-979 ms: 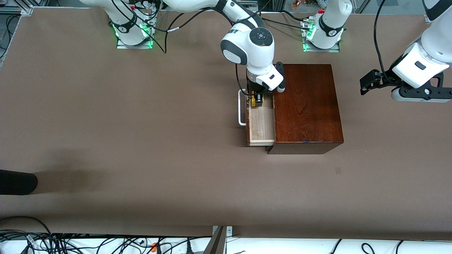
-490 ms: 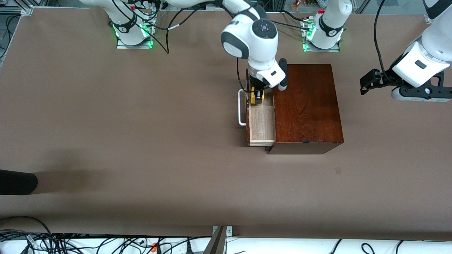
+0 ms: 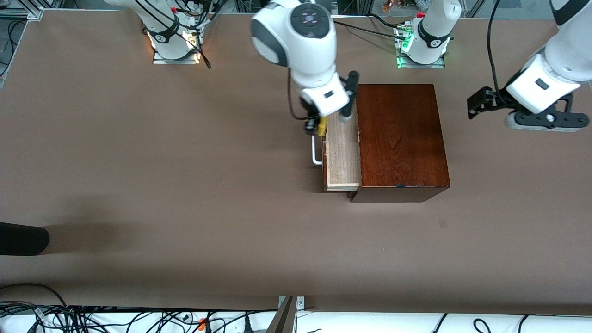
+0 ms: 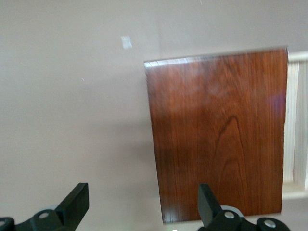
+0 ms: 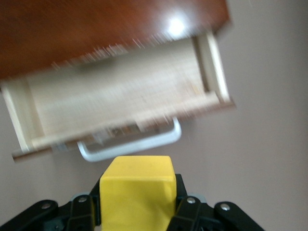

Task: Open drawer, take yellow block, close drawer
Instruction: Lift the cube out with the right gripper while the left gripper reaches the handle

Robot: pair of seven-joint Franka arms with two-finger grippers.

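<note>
The dark reddish-brown wooden box [image 3: 401, 138] stands mid-table with its drawer [image 3: 342, 157] pulled open toward the right arm's end; the pale interior is empty and the white bar handle [image 3: 316, 152] sticks out. My right gripper [image 3: 318, 126] is shut on the yellow block [image 3: 321, 126] and holds it in the air over the handle end of the drawer. The right wrist view shows the yellow block [image 5: 137, 192] between the fingers, above the open drawer [image 5: 120, 98] and handle [image 5: 132, 147]. My left gripper [image 3: 476, 105] is open and empty, waiting in the air off the box's left-arm side; its wrist view shows the box top [image 4: 219, 130].
A dark rounded object [image 3: 21, 238] lies at the table's edge toward the right arm's end. Cables [image 3: 92, 319] run along the edge nearest the front camera. The arm bases [image 3: 173, 39] stand along the edge farthest from that camera.
My right gripper has risen out of the drawer with the yellow block and shifted toward the handle. The left gripper has barely moved.
</note>
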